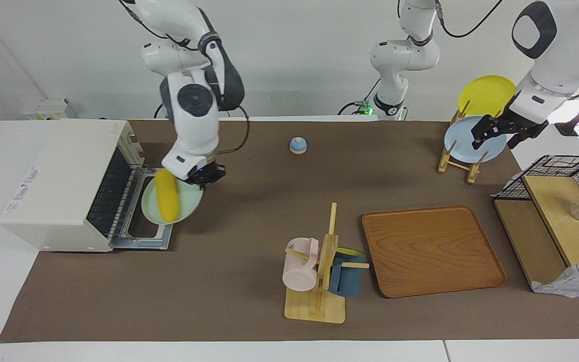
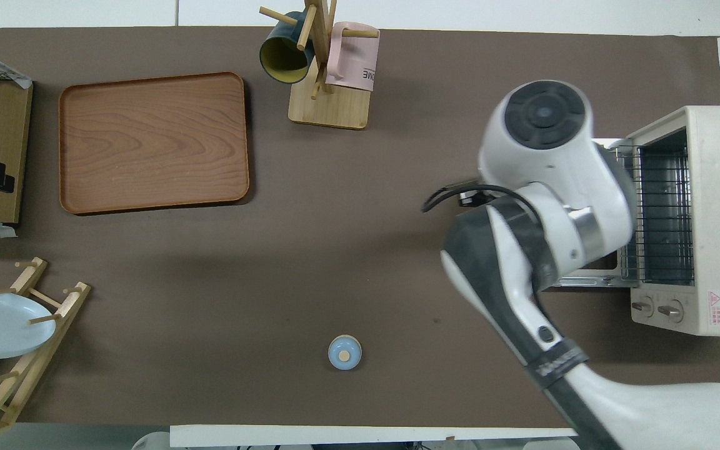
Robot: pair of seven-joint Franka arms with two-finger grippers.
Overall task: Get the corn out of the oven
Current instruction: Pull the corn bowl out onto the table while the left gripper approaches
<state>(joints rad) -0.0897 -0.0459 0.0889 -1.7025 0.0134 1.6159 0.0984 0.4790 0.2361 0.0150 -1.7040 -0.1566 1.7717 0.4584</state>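
The yellow corn [image 1: 167, 196] lies on a pale green plate [image 1: 189, 207]. My right gripper [image 1: 204, 177] is shut on that plate's rim and holds it outside the oven [image 1: 63, 181], over the outer edge of the dropped door [image 1: 141, 240]. The oven's wire rack [image 2: 663, 212] shows bare in the overhead view, where my right arm hides the corn and the plate. My left gripper [image 1: 493, 131] waits open, over the wire shelf.
A small blue bell [image 1: 298, 145] sits near the robots at mid table. A mug tree [image 1: 319, 271] with a pink and a dark blue mug stands beside a wooden tray [image 1: 432, 251]. A plate rack [image 1: 463, 156] and a wire shelf [image 1: 561, 216] stand at the left arm's end.
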